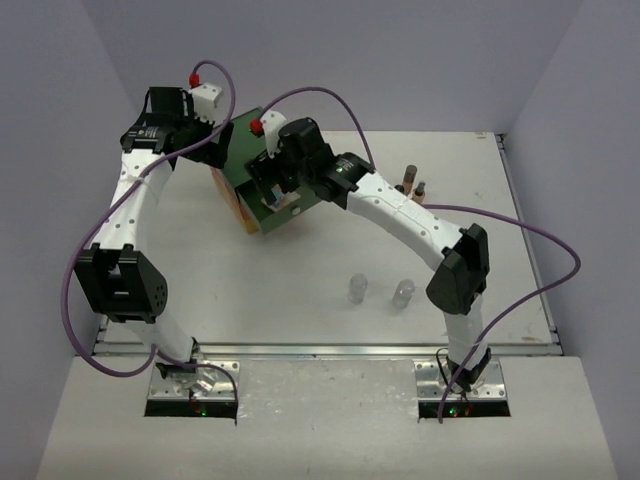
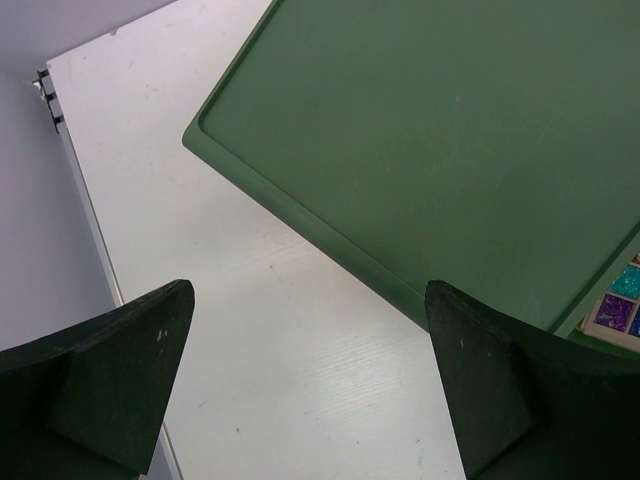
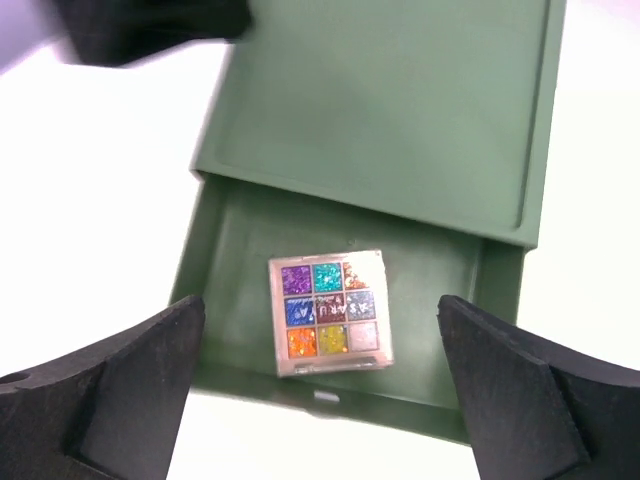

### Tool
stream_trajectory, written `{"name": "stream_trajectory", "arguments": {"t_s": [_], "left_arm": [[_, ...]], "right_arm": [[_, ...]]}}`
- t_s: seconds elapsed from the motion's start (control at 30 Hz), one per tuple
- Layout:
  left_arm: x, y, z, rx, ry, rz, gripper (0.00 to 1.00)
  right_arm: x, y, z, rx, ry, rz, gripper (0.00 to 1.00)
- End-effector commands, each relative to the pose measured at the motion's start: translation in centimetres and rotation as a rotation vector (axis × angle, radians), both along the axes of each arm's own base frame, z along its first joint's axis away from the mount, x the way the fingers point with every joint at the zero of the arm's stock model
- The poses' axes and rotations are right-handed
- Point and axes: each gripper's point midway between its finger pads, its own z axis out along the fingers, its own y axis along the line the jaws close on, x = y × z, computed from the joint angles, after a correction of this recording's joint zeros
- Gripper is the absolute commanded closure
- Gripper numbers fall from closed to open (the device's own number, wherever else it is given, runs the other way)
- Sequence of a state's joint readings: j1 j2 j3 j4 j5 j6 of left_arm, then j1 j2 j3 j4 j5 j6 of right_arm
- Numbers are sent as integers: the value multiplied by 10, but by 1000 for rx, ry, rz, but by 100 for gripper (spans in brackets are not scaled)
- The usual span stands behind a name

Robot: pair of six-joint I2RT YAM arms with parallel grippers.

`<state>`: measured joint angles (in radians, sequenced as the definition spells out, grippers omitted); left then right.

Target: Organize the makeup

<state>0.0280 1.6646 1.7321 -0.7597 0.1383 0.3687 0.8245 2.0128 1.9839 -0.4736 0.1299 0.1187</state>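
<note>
1. Fingers of right gripper [image 3: 322, 320] spread, empty, above multicoloured palette [image 3: 327, 318].
2. Palette lying flat inside open green drawer [image 3: 215, 270].
3. Left gripper [image 2: 310, 300] spread, empty, beside chest [image 2: 450, 130].
4. Two clear bottles [image 1: 357, 289] on table [image 1: 290, 300], well apart from chest.

Only lettering seen: pale chars across mid row of the multicoloured palette [image 3: 328, 313], right wrist view, too blurred to read w/ any certainty. No other text, brand, nos. or signs legible in any view.

Overhead view, plus wrist views down onto chest [image 2: 450, 130]
</note>
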Motion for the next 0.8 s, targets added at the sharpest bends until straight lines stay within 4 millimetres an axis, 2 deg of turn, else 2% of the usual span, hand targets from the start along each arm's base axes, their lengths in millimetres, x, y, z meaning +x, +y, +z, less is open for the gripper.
{"name": "stream_trajectory", "arguments": {"t_s": [0.0,0.03,0.1,0.2,0.27,0.33,0.4,0.43,0.53,0.63,0.7,0.77], "left_arm": [[3,3,13,-2,-45,2,2],[3,3,12,-2,-42,1,2],[1,3,13,3,-47,-6,2],[1,4,14,8,-56,-6,2],[2,4,14,8,-56,-7,2],[3,3,13,7,-54,-9,2],[3,4,12,10,-49,-6,2],[2,4,11,13,-46,-7,2],[0,6,8,23,-36,-3,1],[-3,7,4,29,-27,-2,1],[-4,7,-1,29,-17,-2,1],[-5,7,-6,25,-5,-2,1]], "right_arm": [[-21,-30,109,70,-221,237,1],[-20,-32,109,71,-220,238,1],[-11,-80,115,107,-194,241,1],[11,-136,106,180,-110,235,1],[28,-158,93,167,-78,209,1],[43,-172,78,130,-46,177,1],[63,-182,48,56,3,135,1],[68,-185,41,23,24,122,1],[89,-201,-8,-81,84,41,1],[96,-215,-58,-182,155,9,1],[99,-218,-76,-208,182,-2,1],[106,-224,-111,-259,234,-37,1]]}}
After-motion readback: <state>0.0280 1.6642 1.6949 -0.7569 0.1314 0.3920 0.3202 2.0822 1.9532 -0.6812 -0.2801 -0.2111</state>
